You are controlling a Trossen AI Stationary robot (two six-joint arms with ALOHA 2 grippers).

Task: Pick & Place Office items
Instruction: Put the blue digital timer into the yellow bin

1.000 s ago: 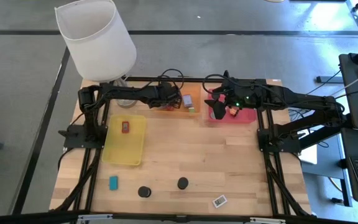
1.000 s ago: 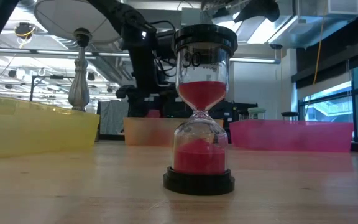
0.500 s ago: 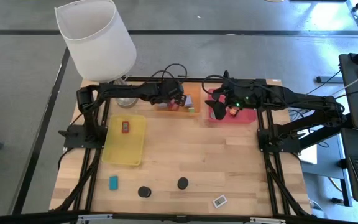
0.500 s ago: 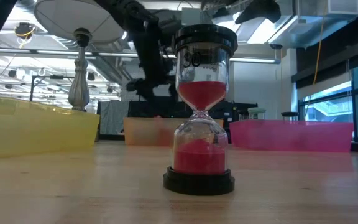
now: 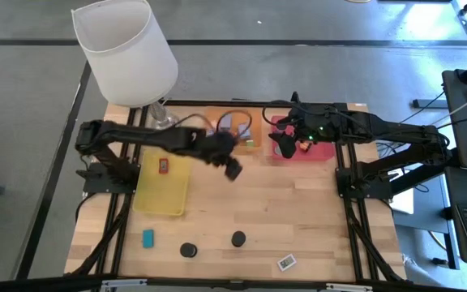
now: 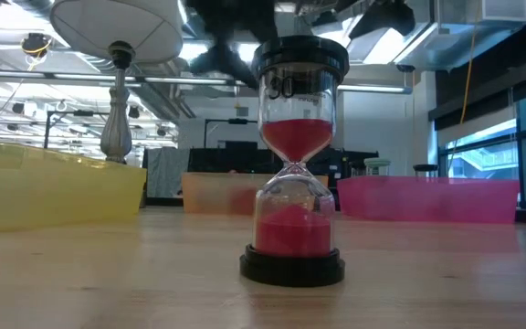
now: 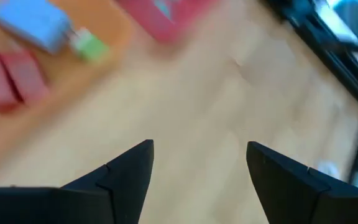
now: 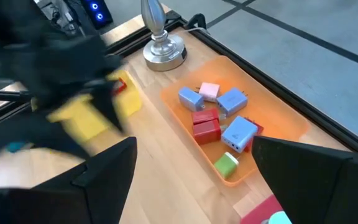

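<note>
My left gripper [image 5: 232,169] hovers open and empty over bare wood, near of the orange tray [image 5: 216,118]. That tray holds lavender blocks [image 8: 232,98], red blocks [image 8: 205,124], a pink bit [image 8: 209,90] and a green block [image 8: 227,165]. My right gripper [image 5: 284,147] is open and empty over the red tray [image 5: 321,151]. A small red piece [image 5: 163,165] lies in the yellow tray [image 5: 162,195]. Near the near edge, a teal block [image 5: 147,238], two black discs [image 5: 188,250] [image 5: 238,238] and a white tag [image 5: 286,262] rest on the table.
The white-shaded lamp [image 5: 124,49] stands at the far left corner, its base [image 8: 163,50] beside the orange tray. A red-sand hourglass [image 6: 295,164] stands close before the low camera. Bare wood lies between the trays and the near items.
My left gripper has swung away from over the orange tray, toward the near edge and a little right, out over bare table; it is blurred with motion. My right gripper has kept over the red tray.
</note>
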